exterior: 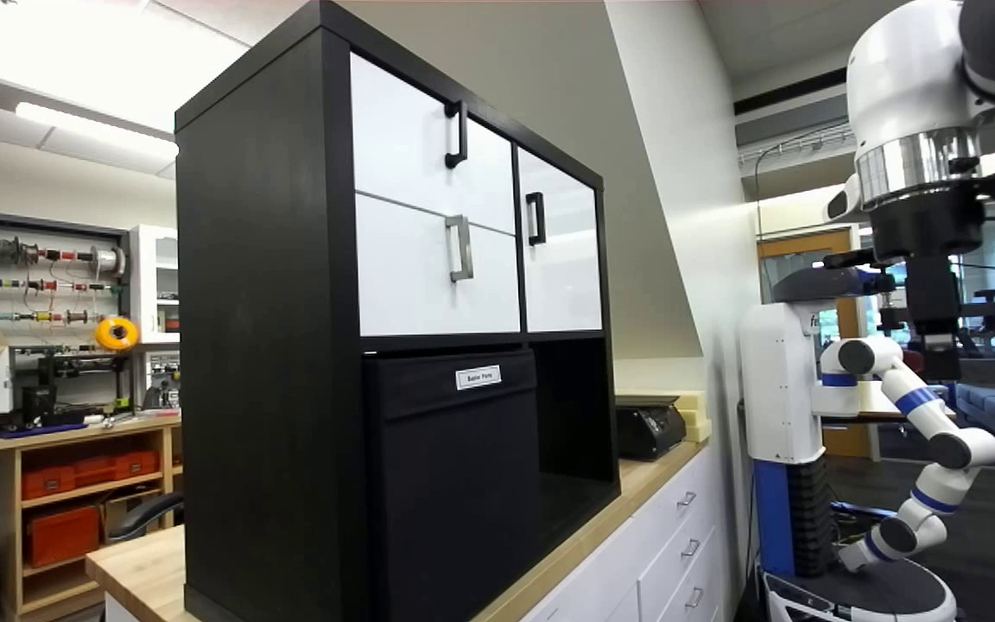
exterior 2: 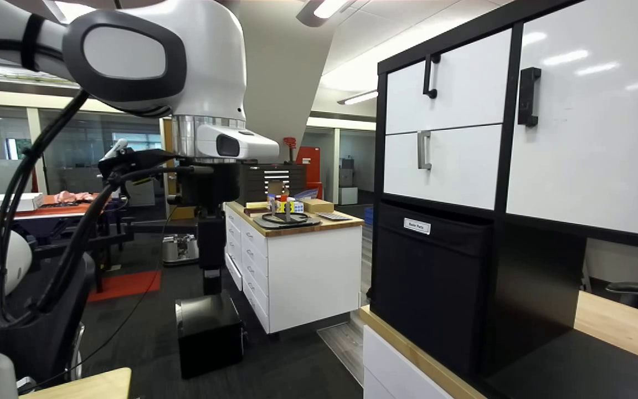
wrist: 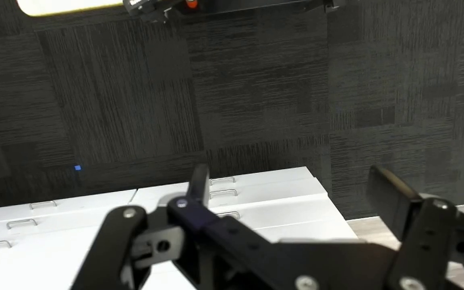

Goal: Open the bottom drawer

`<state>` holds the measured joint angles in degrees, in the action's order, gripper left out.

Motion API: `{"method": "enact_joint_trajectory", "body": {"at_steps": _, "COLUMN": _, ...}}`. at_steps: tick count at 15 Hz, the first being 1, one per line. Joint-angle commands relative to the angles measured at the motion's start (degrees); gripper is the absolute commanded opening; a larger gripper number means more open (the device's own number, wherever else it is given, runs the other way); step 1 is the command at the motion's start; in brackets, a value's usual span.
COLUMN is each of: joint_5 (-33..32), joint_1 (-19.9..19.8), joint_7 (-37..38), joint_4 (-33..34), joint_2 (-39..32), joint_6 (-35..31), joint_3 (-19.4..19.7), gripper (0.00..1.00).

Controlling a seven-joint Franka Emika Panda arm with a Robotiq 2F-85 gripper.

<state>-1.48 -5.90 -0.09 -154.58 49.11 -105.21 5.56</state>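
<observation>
Since the gripper (wrist: 296,187) hangs well apart from the cabinet (exterior: 264,302), fingers (wrist: 391,201) spread wide w/ nothing btwn them, all the risk lies ahead. Drawer (exterior: 415,276) is closed, just under the top drawer (exterior: 402,130) & above the black bin (exterior: 454,484); its vert. grey handle (exterior: 465,249) shows in both exterior views.

Biggest worry, IMO: orientation. Gripper points down, so w/o a turn the fingers prob. jam on the white front instead of straddling the bar. No. 2: aim. Wrist view has carpet (wrist: 256,88) & white drawers (wrist: 280,201), no grey handle, so depth must be judged from outside; too short = closing on air, too deep = poking the front. No. 3: wrong pull. Black handle (exterior: 463,134) sits near, above, so a high approach could bump or grab it. Then the tug itself: bar looks short & slick, so pulling off-axis may slip, rack the drawer, or shift the cabinet if it isn't fixed (can't tell). Cables (exterior 2: 0,270) loop by the arm (exterior 2: 214,61); might snag mid-turn.
</observation>
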Motion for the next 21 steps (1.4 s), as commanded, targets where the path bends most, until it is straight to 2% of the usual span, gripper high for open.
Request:
{"method": "enact_joint_trajectory", "body": {"at_steps": 1, "joint_5": -0.37, "joint_1": 0.71, "joint_7": -0.53, "joint_4": 0.96, "joint_2": -1.00, "joint_6": -2.98, "joint_3": -1.19, "gripper": 1.00}}
{"method": "enact_joint_trajectory", "body": {"at_steps": 9, "joint_5": -0.81, "joint_1": 1.56, "joint_7": 0.58, "joint_4": 7.50, "joint_2": -8.09, "joint_6": -11.28, "joint_3": -4.20, "gripper": 1.00}}
{"method": "enact_joint_trajectory", "body": {"at_steps": 14, "joint_5": -0.91, "joint_1": 1.85, "joint_7": 1.24, "joint_4": 15.78, "joint_2": -16.16, "joint_6": -15.16, "joint_3": -5.97, "gripper": 1.00}}
{"method": "enact_joint_trajectory", "body": {"at_steps": 21, "joint_5": -0.47, "joint_1": 3.18, "joint_7": 1.56, "joint_4": 27.31, "joint_2": -27.48, "joint_6": -24.08, "joint_3": -7.06, "gripper": 1.00}}
